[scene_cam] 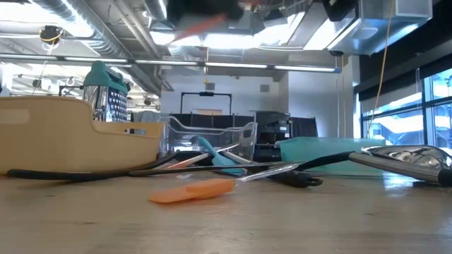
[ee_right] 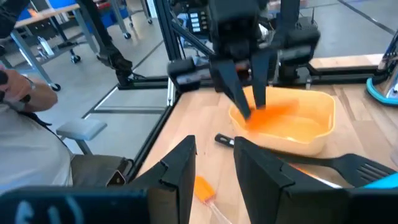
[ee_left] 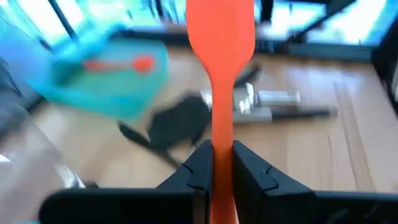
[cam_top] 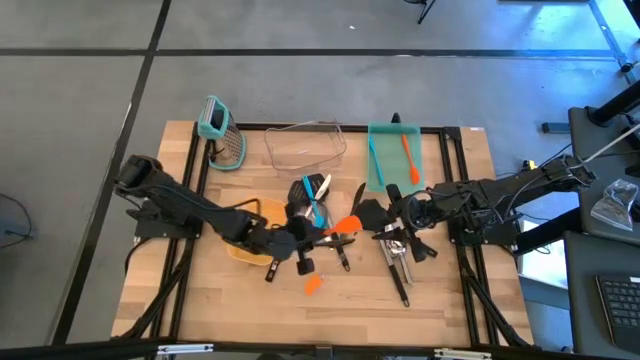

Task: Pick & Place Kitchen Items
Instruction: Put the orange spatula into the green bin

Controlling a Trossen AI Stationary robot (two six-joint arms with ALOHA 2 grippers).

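My left gripper [cam_top: 318, 233] is shut on an orange spatula [cam_top: 347, 224], held in the air at mid-table beside a yellow bowl [cam_top: 250, 240]. In the low view the spatula [scene_cam: 205, 25] shows blurred high above the table. My right gripper [ee_right: 214, 165] hovers to the right of it, open, with nothing between its fingers. Another orange spatula [scene_cam: 191, 190] lies flat on the wood near the front. Black turners [cam_top: 372, 212], a teal spatula [cam_top: 318, 205] and metal pieces [cam_top: 398, 255] lie in a loose pile at the centre. My left gripper pinches the orange spatula's handle [ee_left: 222, 140] between its two fingers [ee_left: 199, 168]. The handle runs forward along the fingers, and the wide blade [ee_left: 221, 28] sticks out ahead of them. The fingers slant slightly downward from the table's left. The spatula is lifted clear of the table.
A teal tray [cam_top: 385, 175] at the far right holds an orange and a teal spatula. A clear tub [cam_top: 305, 147] and a teal-handled grater [cam_top: 222, 135] stand at the far edge. A person [ee_right: 25, 124] sits beyond the table's front side.
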